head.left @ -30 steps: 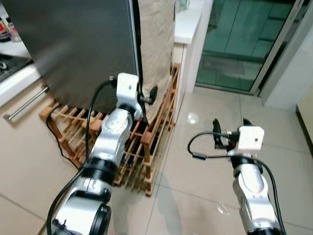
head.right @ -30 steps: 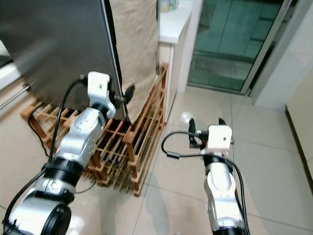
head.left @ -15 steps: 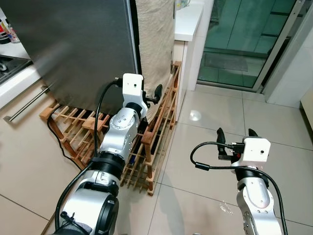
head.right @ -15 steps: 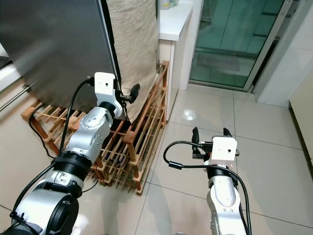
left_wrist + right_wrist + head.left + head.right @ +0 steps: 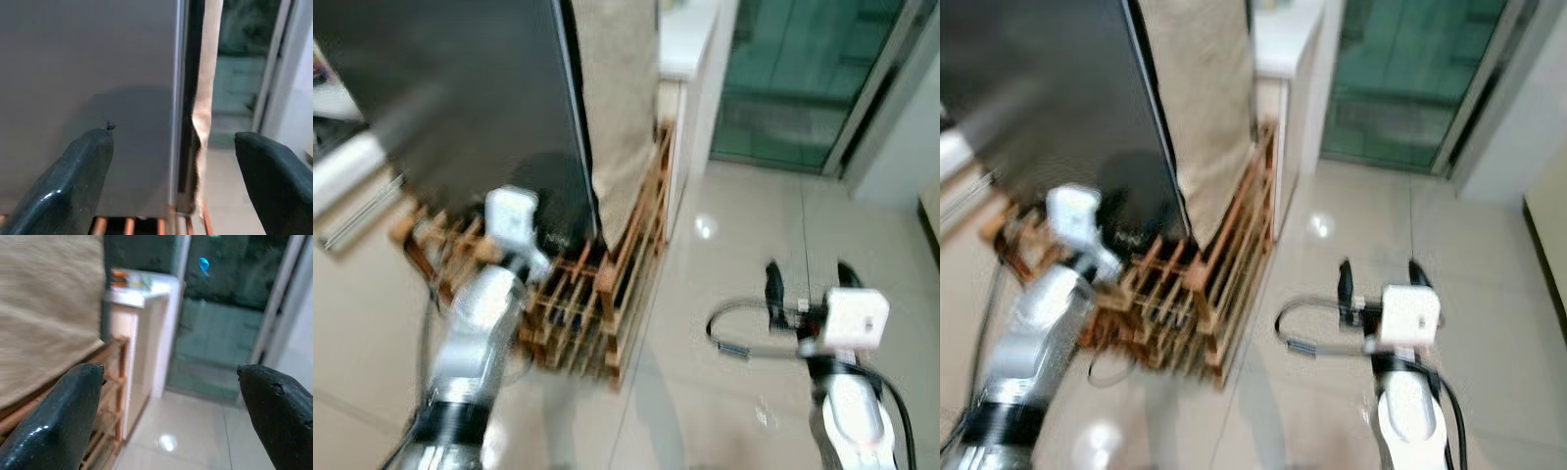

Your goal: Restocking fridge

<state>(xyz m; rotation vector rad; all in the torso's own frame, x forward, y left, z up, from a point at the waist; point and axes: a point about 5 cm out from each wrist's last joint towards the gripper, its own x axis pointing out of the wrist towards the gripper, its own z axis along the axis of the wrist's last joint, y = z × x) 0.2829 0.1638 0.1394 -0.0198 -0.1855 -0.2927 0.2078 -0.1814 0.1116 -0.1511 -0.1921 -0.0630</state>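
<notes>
Right gripper [image 5: 805,282]: nearest to camera, right of scene, low over the pale glossy tiled floor [image 5: 724,255]. Two black fingers spread wide, nothing between them (right wrist view confirmed the gap).

Left gripper [image 5: 171,161]: left of scene, farther out, silver arm reaching toward the fridge base. Fingers wide apart and empty in the left wrist view. Head views too blurred to make out the fingertips.

Wooden slatted rack [image 5: 597,294]: brown, on the floor under and just right of the fridge, beyond the left arm.

Tall dark grey fridge with its door shut [image 5: 470,98]: far left. Its right edge ran upright, top to bottom. No goods for stocking made out.

Beige rough cloth [image 5: 622,108]: hung just right of the fridge edge, a dark seam between them.

White counter [image 5: 690,44]: behind the cloth. Green-tinted glass door [image 5: 803,78]: far right.

Key relation: fridge door edge lay straight ahead of the left gripper, between its fingers in the wrist view, long axis vertical. Left arm clearly the nearer; right gripper well apart. Judged the edge is what opening depends on.

Change from half a second earlier: left arm had dropped lower and swung left, off the door edge and over the rack. Right gripper much the same. Whole picture blurred, so the camera was moving.
</notes>
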